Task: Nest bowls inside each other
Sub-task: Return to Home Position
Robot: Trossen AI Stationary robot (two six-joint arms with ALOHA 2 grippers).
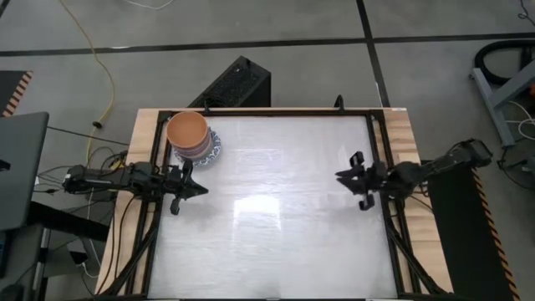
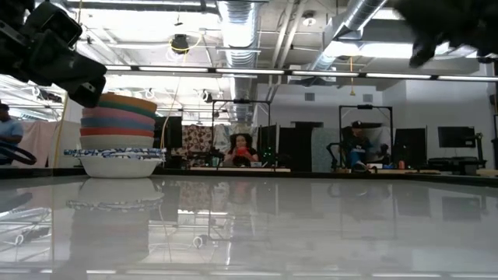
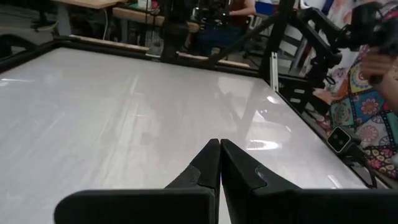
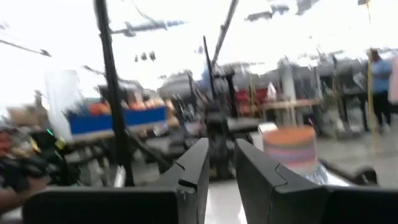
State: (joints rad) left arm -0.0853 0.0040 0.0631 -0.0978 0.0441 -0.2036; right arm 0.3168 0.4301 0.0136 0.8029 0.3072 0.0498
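Note:
The bowls [image 1: 191,138] stand nested in one stack at the table's far left corner. An orange bowl is on top, with green, pink, blue and red rims below it [image 2: 118,117]. The bottom bowl [image 2: 117,162], white with a blue patterned rim, rests on the table by its base. The stack also shows in the right wrist view as the bowls [image 4: 292,149]. My left gripper [image 1: 201,189] is shut and empty, level, near the left edge just nearer than the stack; its fingers meet [image 3: 220,149]. My right gripper [image 1: 341,176] is at the right edge, slightly open [image 4: 222,155], with nothing between its fingers.
Black frame rails [image 1: 380,167] run along the table's sides and far edge. A black box [image 1: 238,84] stands on the floor beyond the far edge. The white tabletop [image 1: 276,226] lies bare between the arms. People sit and stand in the room behind [image 2: 243,149].

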